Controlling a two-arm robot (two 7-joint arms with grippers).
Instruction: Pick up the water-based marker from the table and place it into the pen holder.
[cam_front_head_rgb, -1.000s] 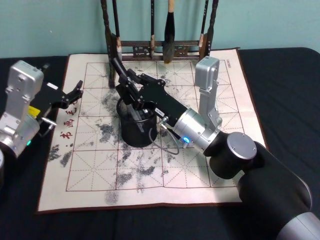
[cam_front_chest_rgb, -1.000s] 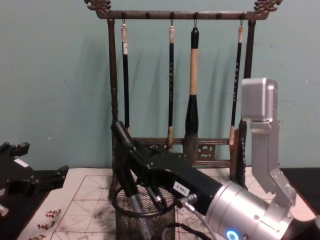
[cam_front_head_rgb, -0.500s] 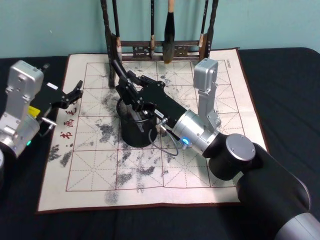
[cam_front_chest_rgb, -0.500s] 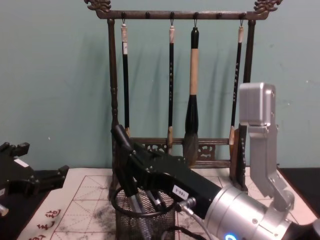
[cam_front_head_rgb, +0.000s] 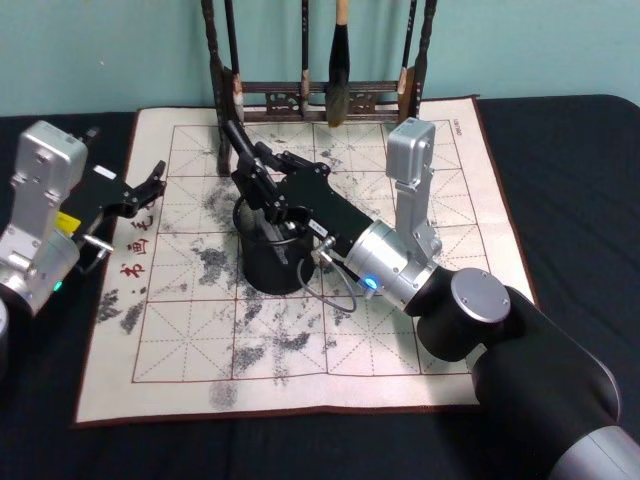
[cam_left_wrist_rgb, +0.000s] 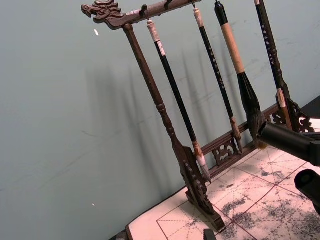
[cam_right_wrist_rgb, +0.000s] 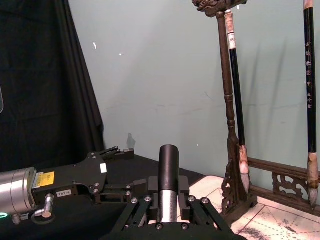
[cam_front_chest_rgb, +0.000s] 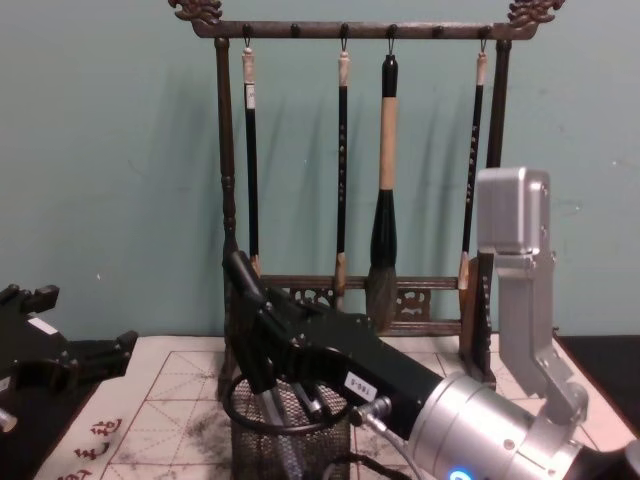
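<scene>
The water-based marker (cam_front_head_rgb: 238, 150), a black stick with a grey lower part, leans tilted with its lower end inside the pen holder (cam_front_head_rgb: 275, 265), a black wire-mesh cup on the stained mat. My right gripper (cam_front_head_rgb: 262, 195) is shut on the marker just above the holder's rim. From the chest view the marker (cam_front_chest_rgb: 243, 285) slants down into the pen holder (cam_front_chest_rgb: 290, 445) under the right gripper (cam_front_chest_rgb: 262, 345). In the right wrist view the marker (cam_right_wrist_rgb: 168, 162) stands between the fingers. My left gripper (cam_front_head_rgb: 150, 185) rests open at the mat's left edge, holding nothing.
A tall dark wooden brush rack (cam_front_head_rgb: 320, 95) with several hanging brushes stands just behind the holder, at the mat's back edge. The white mat (cam_front_head_rgb: 300, 350) with red grid lines covers the black table (cam_front_head_rgb: 580, 180). The rack (cam_front_chest_rgb: 360, 30) rises high above the holder.
My right arm has eased slightly left and down with the marker still in its grip. The left arm has not moved.
</scene>
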